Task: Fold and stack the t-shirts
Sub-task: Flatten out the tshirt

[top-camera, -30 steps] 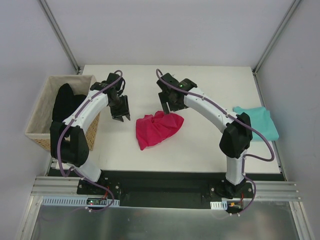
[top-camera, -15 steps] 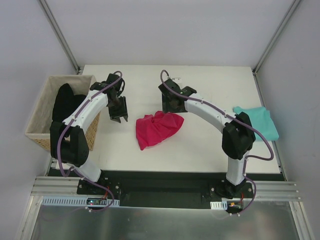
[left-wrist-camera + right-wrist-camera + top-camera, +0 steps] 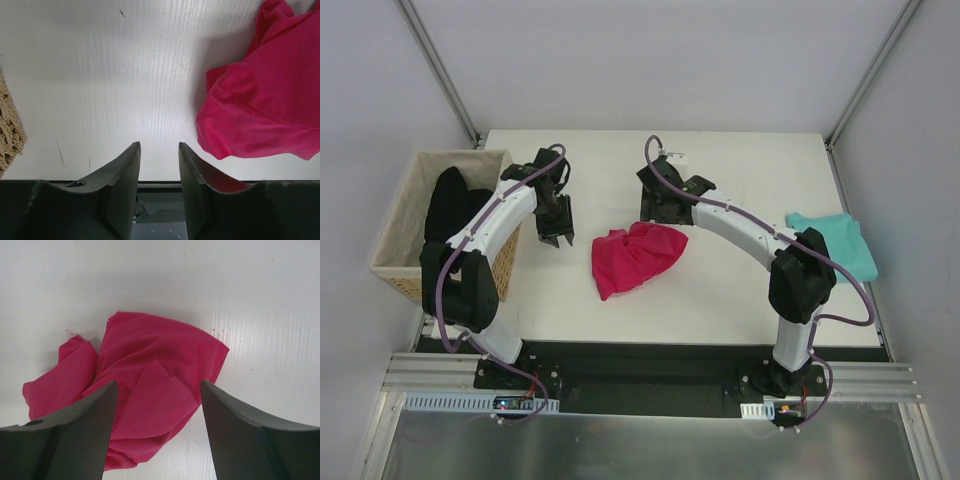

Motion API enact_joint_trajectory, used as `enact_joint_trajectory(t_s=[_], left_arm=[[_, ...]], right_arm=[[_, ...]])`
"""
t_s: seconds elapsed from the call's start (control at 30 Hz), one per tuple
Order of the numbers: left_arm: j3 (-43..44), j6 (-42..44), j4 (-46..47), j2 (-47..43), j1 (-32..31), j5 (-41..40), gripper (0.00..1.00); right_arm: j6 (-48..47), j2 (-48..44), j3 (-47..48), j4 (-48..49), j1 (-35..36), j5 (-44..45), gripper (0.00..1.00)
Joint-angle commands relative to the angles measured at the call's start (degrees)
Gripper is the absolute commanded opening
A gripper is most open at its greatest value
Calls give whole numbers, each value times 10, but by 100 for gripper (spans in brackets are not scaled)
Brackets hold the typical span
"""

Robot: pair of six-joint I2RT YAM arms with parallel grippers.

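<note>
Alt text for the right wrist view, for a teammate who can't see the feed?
A crumpled pink t-shirt lies on a white table, seen from above between the two dark fingers of the open right gripper. The gripper holds nothing.

Left gripper (image 3: 159, 147) hung over the white table (image 3: 125, 75), jaws apart. Crumpled pink t-shirt (image 3: 265, 110) lay to its right, and a wicker basket (image 3: 10, 135) peeked in at left.
</note>
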Motion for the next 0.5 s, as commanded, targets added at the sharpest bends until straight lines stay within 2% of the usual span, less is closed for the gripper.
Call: enact_joint_trajectory(t_s=[0.0, 0.27, 0.47], left_arm=[[14, 14, -21, -9, -5, -22, 36], [-5, 12, -21, -16, -5, -28, 36], [-11, 11, -21, -14, -5, -29, 36]], right_arm=[[21, -5, 25, 10, 17, 0, 70], [43, -35, -45, 73, 31, -14, 70], [61, -47, -81, 73, 32, -2, 69]])
